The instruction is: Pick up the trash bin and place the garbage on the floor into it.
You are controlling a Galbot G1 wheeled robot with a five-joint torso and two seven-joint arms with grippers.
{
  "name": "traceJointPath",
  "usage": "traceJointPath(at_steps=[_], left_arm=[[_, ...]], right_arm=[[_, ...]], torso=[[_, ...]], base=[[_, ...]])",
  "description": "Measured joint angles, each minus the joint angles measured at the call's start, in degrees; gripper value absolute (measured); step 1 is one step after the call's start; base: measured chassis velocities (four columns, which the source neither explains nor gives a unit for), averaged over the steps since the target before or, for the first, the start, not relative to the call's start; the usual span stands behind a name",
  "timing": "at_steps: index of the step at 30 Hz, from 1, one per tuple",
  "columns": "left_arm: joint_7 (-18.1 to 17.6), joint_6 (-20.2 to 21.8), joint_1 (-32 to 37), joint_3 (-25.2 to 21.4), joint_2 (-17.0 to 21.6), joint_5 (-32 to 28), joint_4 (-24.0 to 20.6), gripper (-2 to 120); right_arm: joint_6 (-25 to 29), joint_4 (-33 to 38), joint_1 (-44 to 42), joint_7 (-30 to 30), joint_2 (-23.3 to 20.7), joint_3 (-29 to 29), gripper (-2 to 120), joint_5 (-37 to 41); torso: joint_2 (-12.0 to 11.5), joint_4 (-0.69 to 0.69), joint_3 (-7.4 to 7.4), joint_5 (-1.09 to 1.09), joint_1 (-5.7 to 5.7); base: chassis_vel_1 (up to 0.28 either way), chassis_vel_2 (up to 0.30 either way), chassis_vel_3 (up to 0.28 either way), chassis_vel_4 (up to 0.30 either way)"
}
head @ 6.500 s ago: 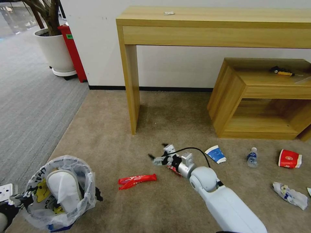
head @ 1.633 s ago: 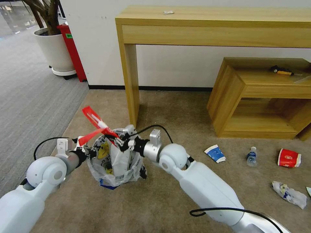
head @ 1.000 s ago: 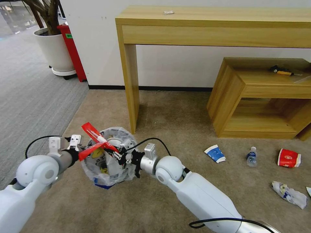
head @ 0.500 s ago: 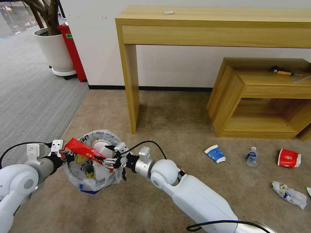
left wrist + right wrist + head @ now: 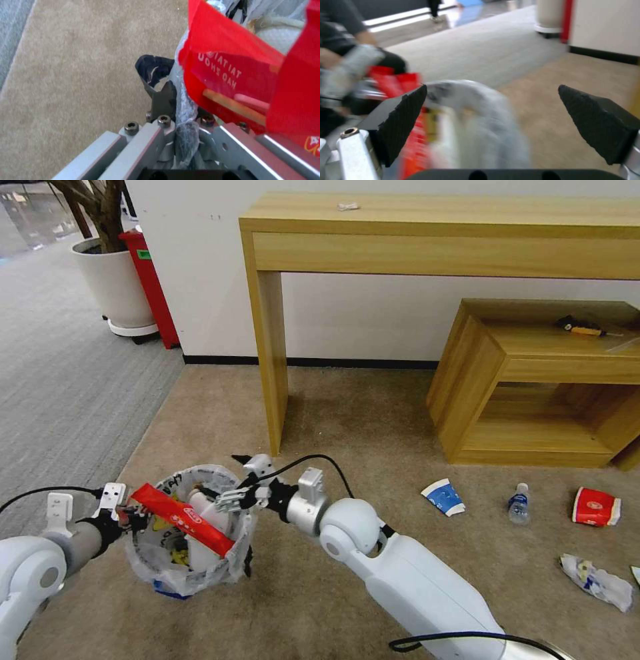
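My left gripper [image 5: 125, 511] is shut on the rim of the trash bin [image 5: 175, 573], holding it; the left wrist view shows the left gripper [image 5: 178, 100] pinching the clear bag. A red wrapper [image 5: 181, 518] lies slanted across the bin's mouth, over a white slipper [image 5: 200, 527]. My right gripper [image 5: 237, 481] hovers open at the bin's far-right rim, holding nothing; its fingers [image 5: 403, 117] stand wide apart. More garbage lies on the floor to the right: a blue-white cup [image 5: 443, 497], a small bottle [image 5: 519, 503], a red-white carton [image 5: 595, 507], a crumpled wrapper [image 5: 597, 580].
A tall wooden table's leg [image 5: 270, 360] stands just behind the bin. A low wooden shelf unit [image 5: 533, 380] sits at the right with a black-orange tool [image 5: 580, 327] on it. A white plant pot [image 5: 113, 287] and red box [image 5: 152, 290] stand far left, beside grey carpet [image 5: 60, 380].
My right gripper has opened and let go of the red wrapper, which now rests across the bin's mouth. The left arm has drawn the bin to the left and nearer to me.
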Motion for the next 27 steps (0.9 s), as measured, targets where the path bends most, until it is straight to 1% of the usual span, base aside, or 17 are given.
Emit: traceJointPath(at_steps=[2,3,4,5,6,7,9,10,11,15,16,19,20,22,23,25,27], left_arm=[[0.9,0.0,1.0,-1.3,-2.2,1.5,0.0,0],[0.9,0.0,1.0,-1.3,-2.2,1.5,0.0,0],[0.9,0.0,1.5,-1.8,-3.4,1.9,-0.2,0],[0.8,0.0,1.6,-2.0,-3.8,2.0,-0.3,0],[1.1,0.0,1.9,-2.3,-5.3,2.7,-0.5,0],[1.3,0.0,2.1,-2.5,-6.1,3.2,-0.7,0],[1.3,0.0,2.1,-2.5,-6.3,3.3,-0.7,0],[1.5,0.0,2.5,-2.6,-7.4,3.7,-1.1,0],[1.5,0.0,2.5,-2.6,-7.4,3.7,-1.1,0],[2.5,0.0,3.5,-2.9,-8.8,5.4,-1.7,0],[2.5,0.0,3.5,-2.9,-8.8,5.4,-1.7,0],[3.8,0.0,4.6,-3.7,-9.3,6.9,-1.8,0],[3.8,0.0,4.6,-3.7,-9.3,6.9,-1.8,0],[4.6,0.0,5.3,-4.4,-9.4,7.5,-2.0,0],[4.6,0.0,5.3,-4.4,-9.4,7.5,-2.0,0],[5.4,0.0,6.1,-5.2,-9.6,8.2,-2.3,0],[5.6,0.0,6.3,-5.3,-9.7,8.3,-2.4,0]], right_arm=[[0.1,0.5,-3.6,-0.2,-1.6,4.9,100,-2.6],[0.1,0.5,-3.6,-0.2,-1.6,4.9,100,-2.6],[0.2,0.7,-5.2,-0.4,-2.2,7.2,100,-3.1],[0.2,0.8,-5.9,-0.5,-2.4,8.3,100,-3.4],[0.5,1.1,-8.4,-1.0,-3.3,11.9,100,-4.5],[1.0,1.2,-9.9,-1.6,-3.9,14.4,100,-5.6],[1.1,1.2,-10.3,-1.7,-4.0,15.0,100,-5.9],[2.2,1.2,-12.6,-2.2,-4.5,18.4,100,-7.3],[2.2,1.2,-12.6,-2.2,-4.5,18.4,100,-7.3],[4.0,2.1,-19.4,-2.8,-4.2,26.9,100,-10.2],[4.0,2.1,-19.4,-2.8,-4.2,26.9,100,-10.2],[6.0,3.0,-25.7,-3.9,-3.7,33.0,100,-12.6],[6.0,3.0,-25.7,-3.9,-3.7,33.0,100,-12.6],[7.4,3.6,-29.5,-4.7,-3.3,36.5,100,-13.7],[7.4,3.6,-29.5,-4.7,-3.3,36.5,100,-13.7],[8.8,4.1,-32.9,-5.3,-2.5,39.7,100,-14.6],[9.0,4.2,-33.7,-5.3,-2.2,40.5,100,-14.7]], torso=[[0.0,0.01,0.0,0.0,0.0],[0.0,0.01,0.0,0.0,0.0],[0.0,0.02,0.0,0.01,0.0],[0.0,0.03,0.0,0.01,0.0],[0.0,0.02,0.0,0.01,0.0],[0.0,0.01,0.0,0.01,0.0],[0.0,0.0,0.0,0.01,0.0],[0.0,0.0,0.0,0.01,0.0],[0.0,0.0,0.0,0.01,0.0],[0.0,0.02,0.0,0.01,0.0],[0.0,0.02,0.0,0.01,0.0],[0.0,0.0,0.0,0.01,0.0],[0.0,0.0,0.0,0.01,0.0],[0.0,0.0,0.0,0.01,0.0],[0.0,0.0,0.0,0.01,0.0],[0.0,0.01,0.0,0.01,0.0],[0.0,0.01,0.0,0.0,0.0]], base=[[0.0,0.0,0.0,0.0],[0.0,0.0,0.0,0.0],[0.0,0.0,0.0,0.0],[0.0,0.0,0.0,0.0],[0.0,0.0,0.0,0.0],[0.0,0.0,0.0,0.0],[0.0,0.0,0.0,0.0],[0.0,0.0,0.0,0.0],[0.0,0.0,0.0,0.0],[0.0,0.0,0.0,0.0],[0.0,0.0,0.0,0.0],[0.0,0.0,0.0,0.0],[0.0,0.0,0.0,0.0],[0.0,0.0,0.0,0.0],[0.0,0.0,0.0,0.0],[0.0,0.0,0.0,0.0],[0.0,0.0,0.0,0.0]])
